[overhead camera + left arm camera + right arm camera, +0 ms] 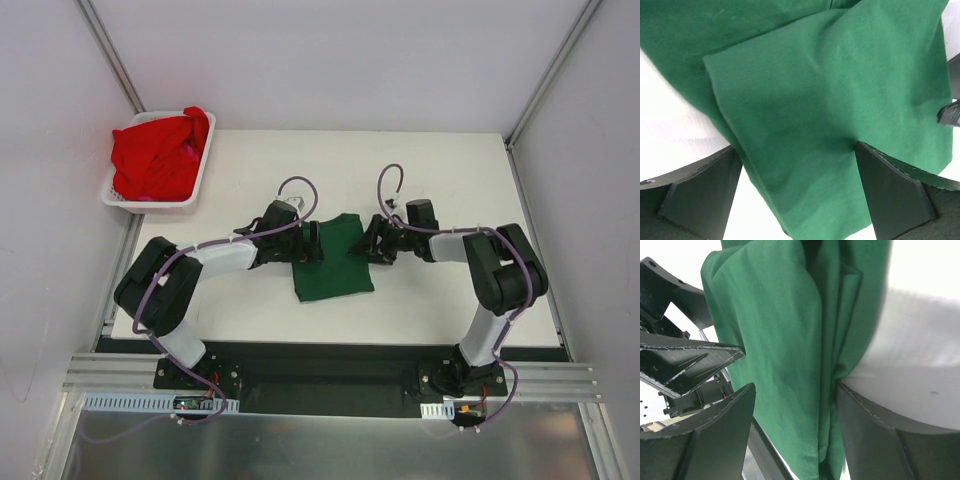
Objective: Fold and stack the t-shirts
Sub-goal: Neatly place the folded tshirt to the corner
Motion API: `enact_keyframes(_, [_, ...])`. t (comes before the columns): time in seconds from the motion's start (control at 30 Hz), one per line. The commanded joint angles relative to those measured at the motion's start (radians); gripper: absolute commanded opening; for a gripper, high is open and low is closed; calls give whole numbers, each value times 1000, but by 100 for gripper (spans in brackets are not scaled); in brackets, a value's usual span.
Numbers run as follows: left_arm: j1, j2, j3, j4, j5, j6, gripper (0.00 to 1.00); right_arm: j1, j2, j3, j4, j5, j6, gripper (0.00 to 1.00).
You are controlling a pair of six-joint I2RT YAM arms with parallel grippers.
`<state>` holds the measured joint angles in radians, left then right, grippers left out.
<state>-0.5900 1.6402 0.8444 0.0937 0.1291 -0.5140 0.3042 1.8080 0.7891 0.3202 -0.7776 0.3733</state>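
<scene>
The green shirt (335, 268) lies mid-surface between the two arms. It is narrowed to a rough rectangle whose long side runs near to far. The left gripper (308, 244) sits at its far-left edge and the right gripper (370, 245) at its far-right edge, facing each other across the cloth. This is likely so both can carry the far end together and keep the fold square.

In the left wrist view the jaws stand wide apart. A doubled flap lies between them with bare surface (450, 180) showing beside it, so I read them as released. In the right wrist view the jaws are also apart, but several layers fill the whole gap and touch one side; I cannot tell whether they pinch. The red shirts (158, 152) are heaped in the basket (148, 205) at the far-left corner, well apart from the work.

The shirt's near end lies free and slightly skewed, its corners not square to the surface's edge. Open surface lies far, near and right of it, so a far-to-near fold should have room. The tight spot is between the grippers. The right one's tip shows at the edge of the left wrist view, so moving inward risks a knock.
</scene>
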Motion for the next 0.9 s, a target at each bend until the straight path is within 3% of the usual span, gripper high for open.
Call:
enact_keyframes(0.0, [-8, 17, 21, 11, 17, 23, 93, 42, 42, -21, -50, 72, -1, 68])
enact_keyframes(0.87, [-8, -8, -16, 11, 26, 26, 92, 242, 132, -50, 128, 129, 182, 68])
